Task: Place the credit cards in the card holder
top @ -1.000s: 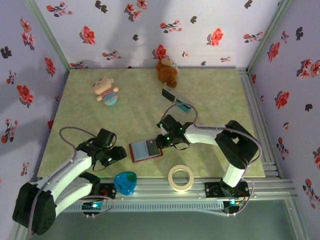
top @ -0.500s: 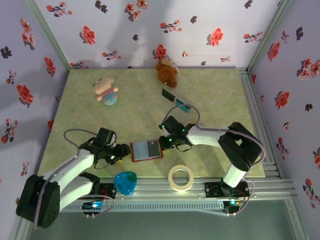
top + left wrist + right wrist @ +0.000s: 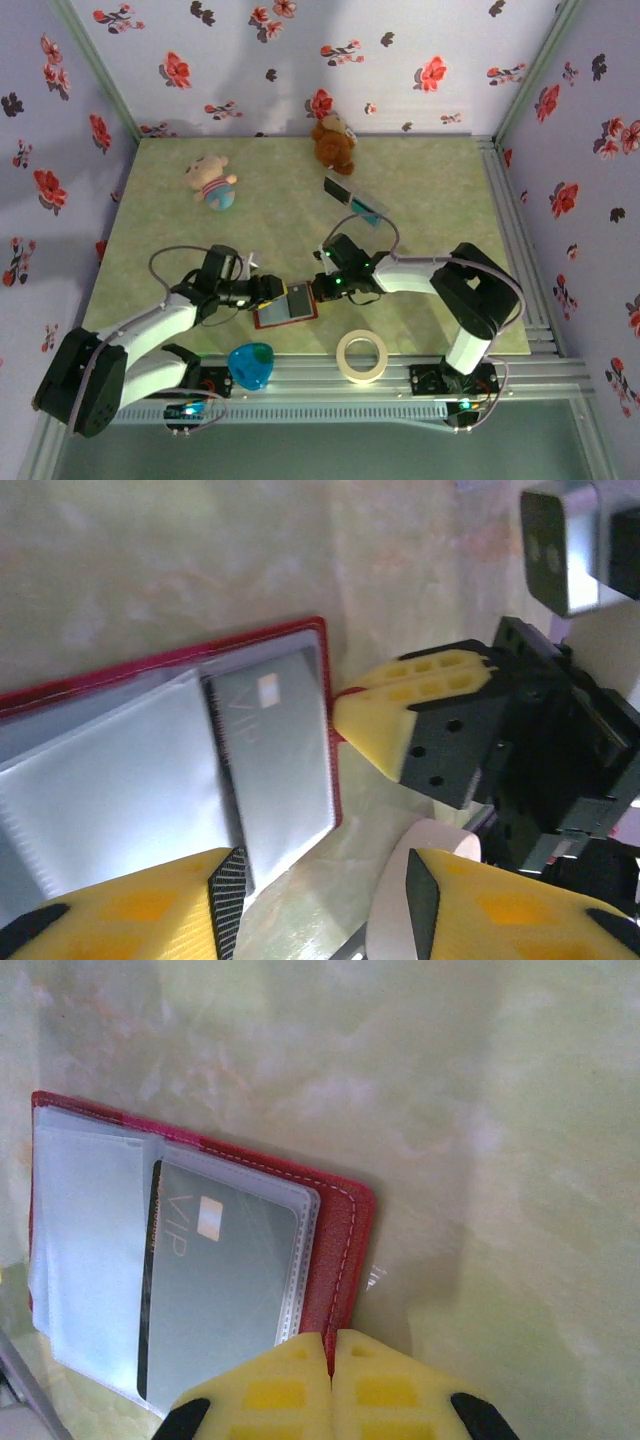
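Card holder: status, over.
Right gripper shut, tips at edge of open dark-red folding card holder. Left gripper open, opposite side. Grey VIP card in clear sleeve.

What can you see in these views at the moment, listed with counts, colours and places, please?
dark-red folding card holder: one, lying open, pale inside, near middle of the table
grey VIP card: one, inside the holder's clear sleeve
loose flat cards: apparently two, dark and teal, far middle
brown teddy bear: one, far edge
pink-and-blue plush doll: one, far left
blue heart-shaped object: one, near edge
cream tape roll: one, near edge, right of the heart
left gripper: yellow fingers, open, at the holder's left side
right gripper: yellow fingers, shut, tips at the holder's right edge
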